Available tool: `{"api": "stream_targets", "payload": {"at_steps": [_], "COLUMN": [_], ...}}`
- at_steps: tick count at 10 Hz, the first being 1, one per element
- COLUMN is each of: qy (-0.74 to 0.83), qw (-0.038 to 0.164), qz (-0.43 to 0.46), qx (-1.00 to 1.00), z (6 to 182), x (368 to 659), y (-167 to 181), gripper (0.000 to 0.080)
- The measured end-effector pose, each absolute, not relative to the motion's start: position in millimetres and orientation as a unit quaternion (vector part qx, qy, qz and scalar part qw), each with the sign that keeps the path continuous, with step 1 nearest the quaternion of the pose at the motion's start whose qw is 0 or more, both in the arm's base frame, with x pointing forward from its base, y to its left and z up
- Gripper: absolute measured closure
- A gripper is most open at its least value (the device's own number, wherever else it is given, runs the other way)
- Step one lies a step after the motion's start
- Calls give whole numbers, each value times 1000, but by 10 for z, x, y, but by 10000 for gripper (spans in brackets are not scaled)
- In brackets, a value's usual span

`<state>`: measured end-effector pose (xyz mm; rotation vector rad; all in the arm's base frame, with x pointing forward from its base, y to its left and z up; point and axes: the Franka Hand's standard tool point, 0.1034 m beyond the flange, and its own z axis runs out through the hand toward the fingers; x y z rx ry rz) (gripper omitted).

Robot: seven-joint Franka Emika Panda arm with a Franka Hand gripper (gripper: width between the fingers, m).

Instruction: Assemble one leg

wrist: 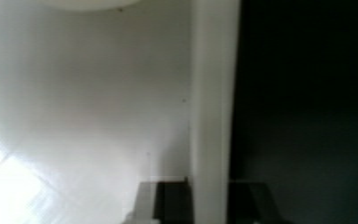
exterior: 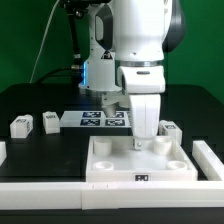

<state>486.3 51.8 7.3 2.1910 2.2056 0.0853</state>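
Note:
The large white tray [exterior: 115, 165] with round corner sockets lies at the front of the black table. My gripper [exterior: 146, 142] points straight down at the tray's back edge, right of its middle. In the wrist view my gripper [wrist: 210, 192] has a dark finger [wrist: 167, 203] on each side of the tray's raised rim [wrist: 211, 100], touching it, so it is shut on the rim. Small white legs with marker tags stand loose: two at the exterior view's left [exterior: 21, 125] [exterior: 50, 121] and one at its right [exterior: 171, 128], just behind the tray. None is held.
The marker board [exterior: 95, 120] lies behind the tray. A low white wall runs along the front [exterior: 50, 190] and up the exterior view's right side [exterior: 209, 160]; the tray sits against the front part. The arm's base [exterior: 100, 60] stands at the back.

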Motion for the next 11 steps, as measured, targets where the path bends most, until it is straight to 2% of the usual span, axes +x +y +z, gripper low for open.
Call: {"api": "stream_targets", "payload": {"at_steps": [4, 10, 11], "qy": [699, 681, 681], "qw": [15, 14, 14], "qz": [29, 26, 26], "qx": [714, 732, 732], "z": [74, 72, 70], "x": [4910, 4880, 4879], "y": [797, 799, 798], "gripper": [741, 741, 651]}}
